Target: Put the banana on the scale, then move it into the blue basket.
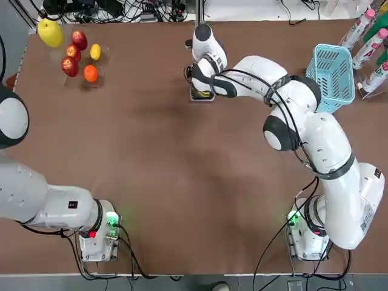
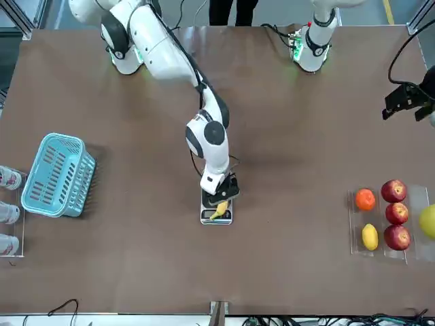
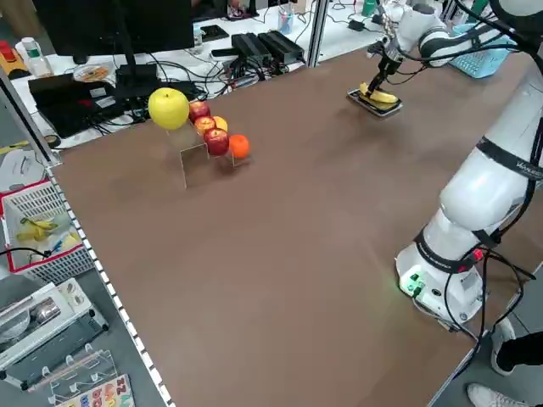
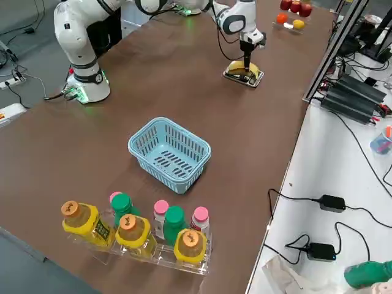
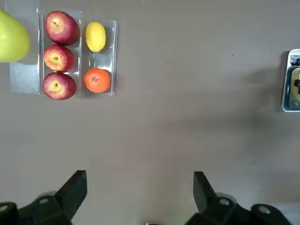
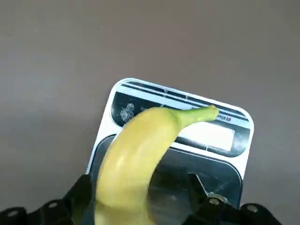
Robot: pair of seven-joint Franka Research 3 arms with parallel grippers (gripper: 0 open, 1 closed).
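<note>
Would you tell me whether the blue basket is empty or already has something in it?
Empty: in the right side view, the light blue basket stands upright and its slatted floor shows bare.

Right pincer (image 6: pixel 140 190) low, fingers apart.

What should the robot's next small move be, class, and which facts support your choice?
Probably close the right gripper on the banana and lift: the banana already lies on the scale, between the gripper's open fingers, and the blue basket it must go into stands nearby.
</note>
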